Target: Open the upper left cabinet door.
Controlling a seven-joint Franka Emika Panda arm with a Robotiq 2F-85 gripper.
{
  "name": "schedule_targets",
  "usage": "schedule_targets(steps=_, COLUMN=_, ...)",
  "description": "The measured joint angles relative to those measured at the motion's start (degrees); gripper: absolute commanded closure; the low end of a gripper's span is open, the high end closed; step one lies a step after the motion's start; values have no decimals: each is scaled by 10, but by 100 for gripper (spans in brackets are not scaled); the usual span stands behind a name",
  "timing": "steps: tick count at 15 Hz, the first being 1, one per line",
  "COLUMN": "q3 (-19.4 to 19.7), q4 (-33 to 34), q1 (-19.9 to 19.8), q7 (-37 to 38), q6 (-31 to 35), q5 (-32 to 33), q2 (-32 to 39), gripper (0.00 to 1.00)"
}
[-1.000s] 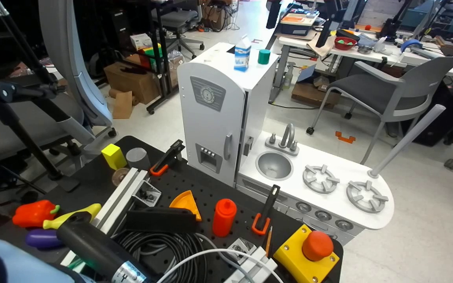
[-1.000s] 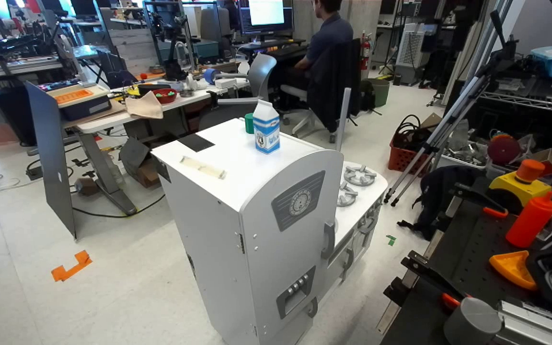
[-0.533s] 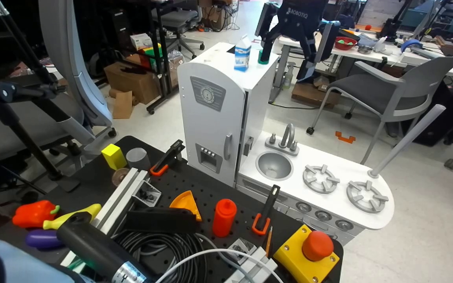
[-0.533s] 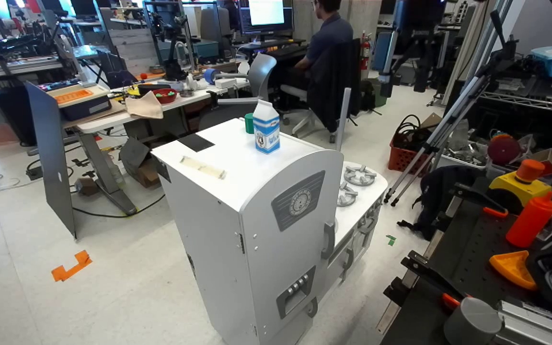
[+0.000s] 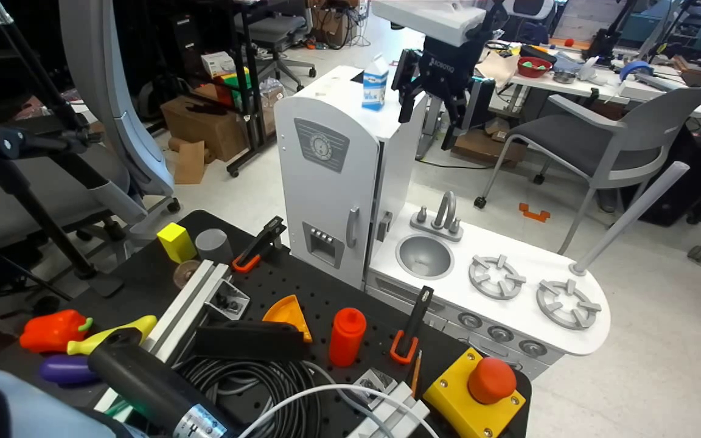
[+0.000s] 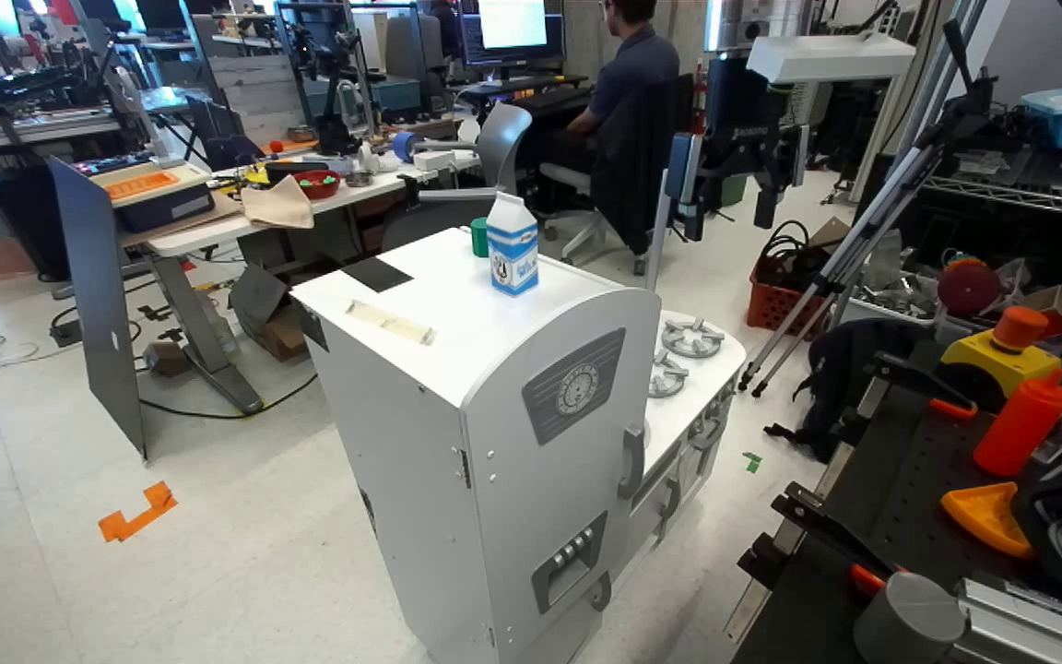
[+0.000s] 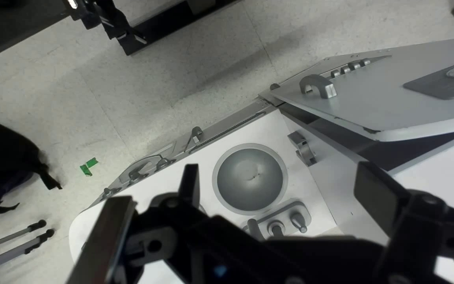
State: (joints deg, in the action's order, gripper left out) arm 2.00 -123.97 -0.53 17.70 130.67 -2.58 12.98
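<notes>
At the far left in an exterior view we see a red pepper [image 5: 52, 331] near a yellow banana-shaped piece [image 5: 98, 339] and a purple piece [image 5: 66, 370]. Farther right, on the black table [image 5: 326, 292], a yellow block [image 5: 176, 242] stands just beside a grey cylinder [image 5: 214, 245], followed by an orange wedge [image 5: 286, 311]. Beyond the table we find the upper left cabinet door [image 5: 326, 201], a tall light grey panel with a dial plate [image 5: 321, 146]; the wrist view shows us a dark gap behind its edge, so it stands slightly ajar, its handle [image 5: 352, 226] near the right side. A red bottle [image 5: 347, 337] stands upright on the table, and a milk carton [image 5: 374, 88] on the white cabinet top [image 5: 338, 91]. Next we see the gripper [image 5: 428, 126] hanging in the air, well apart from the handle, its 2 fingers spread wide. Rightward come the sink [image 5: 425, 261], a red button [image 5: 491, 378] on a yellow box [image 5: 454, 392], and 2 burners [image 5: 513, 278].
</notes>
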Motion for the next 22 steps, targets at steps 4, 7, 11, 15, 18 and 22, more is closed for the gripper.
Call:
schedule_targets(steps=4, q3=0, q4=12, q1=19, q7=32, q6=13, q5=11, q2=24, gripper=0)
schedule_targets(steps=7, q3=0, q4=21, q1=32, q7=54, q6=21, q5=23, q2=36, gripper=0)
schedule_targets(steps=11, q3=0, q4=39, q1=47, q7=75, q6=21, q5=33, q2=56, gripper=0)
schedule_targets(steps=15, q3=1, q4=64, q1=61, q7=85, q6=21, q5=33, q2=80, gripper=0)
schedule_targets(steps=18, q3=1, q4=85, q1=72, q7=94, q6=20, q5=34, q2=99, gripper=0)
schedule_targets(steps=22, q3=1, q4=106, q1=91, q7=106, q6=19, q5=37, q2=123, gripper=0)
